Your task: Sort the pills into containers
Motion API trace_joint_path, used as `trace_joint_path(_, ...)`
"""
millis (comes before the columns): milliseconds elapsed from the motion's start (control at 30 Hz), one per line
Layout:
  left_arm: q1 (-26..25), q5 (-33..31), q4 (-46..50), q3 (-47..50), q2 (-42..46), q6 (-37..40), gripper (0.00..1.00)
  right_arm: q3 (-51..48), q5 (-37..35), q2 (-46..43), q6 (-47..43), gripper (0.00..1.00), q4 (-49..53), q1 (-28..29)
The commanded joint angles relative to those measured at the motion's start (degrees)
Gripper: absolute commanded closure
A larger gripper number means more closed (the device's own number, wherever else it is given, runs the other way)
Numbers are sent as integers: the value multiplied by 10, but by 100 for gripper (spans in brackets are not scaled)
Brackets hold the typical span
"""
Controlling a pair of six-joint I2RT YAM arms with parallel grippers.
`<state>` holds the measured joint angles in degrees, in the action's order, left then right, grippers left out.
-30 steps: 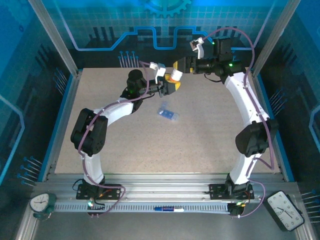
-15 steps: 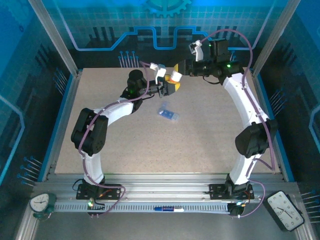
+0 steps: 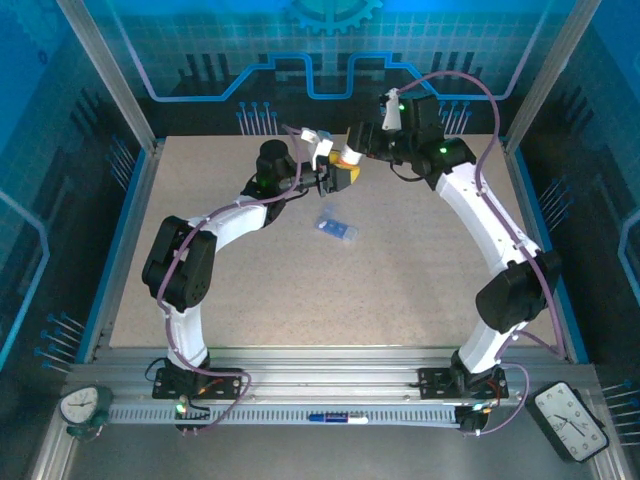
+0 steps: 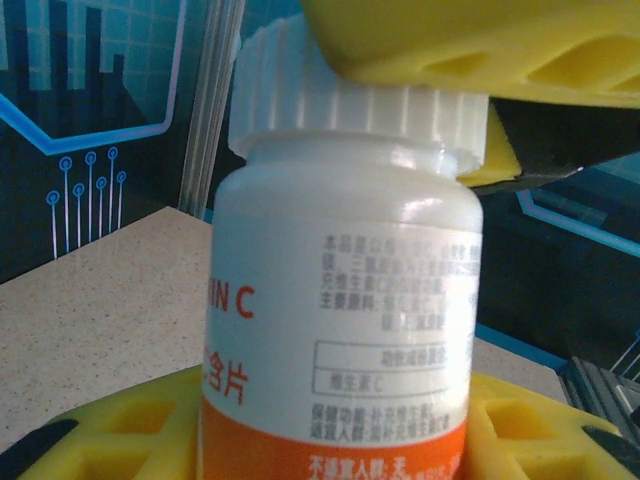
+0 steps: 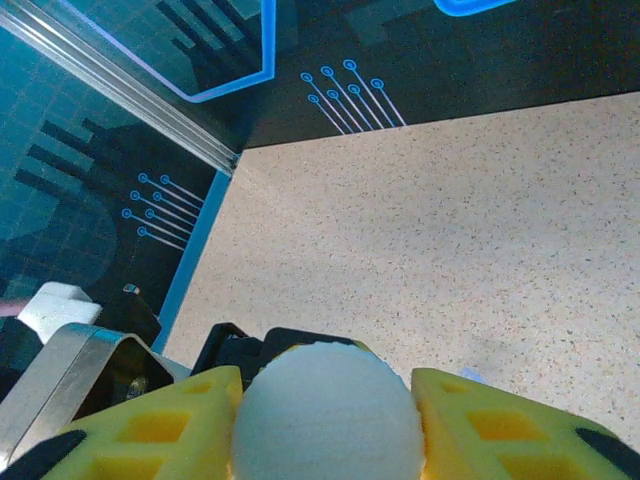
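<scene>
A white-and-orange pill bottle stands upright between the yellow fingers of my left gripper, which is shut on its body. My right gripper is shut on the bottle's ribbed white cap, one yellow finger on each side of it. From the left wrist, a right finger presses on the cap. The small translucent blue pill box lies flat on the table, in front of both grippers and apart from them. No pills are visible.
The speckled beige table is ringed by a blue rim and an aluminium frame. Both arms meet near the back middle. The dark back wall stands close behind the bottle.
My right arm has swung left and its wrist has turned while its gripper stays at the cap. The left arm, the bottle and the pill box have not moved.
</scene>
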<state>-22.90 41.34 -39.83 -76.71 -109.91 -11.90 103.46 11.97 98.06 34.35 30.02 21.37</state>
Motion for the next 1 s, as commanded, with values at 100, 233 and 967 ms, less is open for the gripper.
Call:
trace_joint_path(100, -1, -28, -47, -13, 18, 5, 100, 68, 53, 17, -15, 32, 88, -17)
trace_joint_path(233, -1, -17, -51, -11, 17, -2, 100, 83, 90, 5, -41, 19, 81, -43)
trace_joint_path(967, -3, 31, -75, -12, 15, -45, 100, 201, 261, 99, -225, 17, 160, -71)
